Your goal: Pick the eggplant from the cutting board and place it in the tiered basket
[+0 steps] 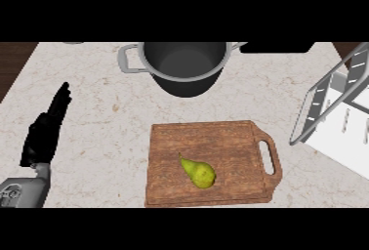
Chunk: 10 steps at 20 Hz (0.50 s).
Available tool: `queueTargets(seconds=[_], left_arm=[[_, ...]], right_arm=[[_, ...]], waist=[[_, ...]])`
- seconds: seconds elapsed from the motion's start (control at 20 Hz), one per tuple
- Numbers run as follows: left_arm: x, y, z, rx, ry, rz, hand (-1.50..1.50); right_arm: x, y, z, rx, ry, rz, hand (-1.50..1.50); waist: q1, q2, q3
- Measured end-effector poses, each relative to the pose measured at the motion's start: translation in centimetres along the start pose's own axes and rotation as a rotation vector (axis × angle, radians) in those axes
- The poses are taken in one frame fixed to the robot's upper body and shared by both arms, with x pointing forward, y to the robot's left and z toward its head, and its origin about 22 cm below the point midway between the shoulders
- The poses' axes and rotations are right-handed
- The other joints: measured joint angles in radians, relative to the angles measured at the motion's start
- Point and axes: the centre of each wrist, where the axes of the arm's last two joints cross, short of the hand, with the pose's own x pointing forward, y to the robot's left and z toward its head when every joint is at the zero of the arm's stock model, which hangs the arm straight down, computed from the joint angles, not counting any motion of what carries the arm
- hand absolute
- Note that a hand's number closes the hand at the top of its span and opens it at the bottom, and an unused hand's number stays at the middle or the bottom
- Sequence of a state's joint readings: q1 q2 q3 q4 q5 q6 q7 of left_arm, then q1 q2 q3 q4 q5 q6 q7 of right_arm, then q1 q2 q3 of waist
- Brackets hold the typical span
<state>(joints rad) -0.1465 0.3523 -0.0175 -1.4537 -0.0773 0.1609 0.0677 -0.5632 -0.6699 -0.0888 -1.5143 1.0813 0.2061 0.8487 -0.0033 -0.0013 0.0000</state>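
A wooden cutting board [216, 141] with a handle slot at its right lies at the counter's front middle. On it lies a yellow-green pear-shaped fruit [198, 171], stem end pointing up-left; no purple eggplant shows on the board. The white-and-grey tiered basket [328, 105] stands at the right edge, partly cut off. My left hand [47, 129] rests at the far left with its fingers straight, pointing away, holding nothing and well apart from the board. My right hand does not show.
A large grey pot [184, 61] with side handles stands at the back middle, behind the board. Dark wood borders the counter at the top left corner. Marbled countertop lies between my left hand and the board.
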Motion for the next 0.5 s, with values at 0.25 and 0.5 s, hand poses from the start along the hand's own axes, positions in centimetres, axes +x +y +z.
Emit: queueTargets(seconds=[0.25,0.5], left_arm=[[-0.2,-0.5,0.4,-0.002,0.0,-0.004,0.0],[-0.1,0.0,0.1,-0.005,-0.002,0.002,0.0]], right_arm=[[-2.8,1.7,-0.8,0.083,-0.012,-0.059,1.5],[-4.3,3.6,-1.1,0.189,0.013,-0.134,1.5]], waist=[[0.001,0.0,0.0],[0.003,0.001,0.0]])
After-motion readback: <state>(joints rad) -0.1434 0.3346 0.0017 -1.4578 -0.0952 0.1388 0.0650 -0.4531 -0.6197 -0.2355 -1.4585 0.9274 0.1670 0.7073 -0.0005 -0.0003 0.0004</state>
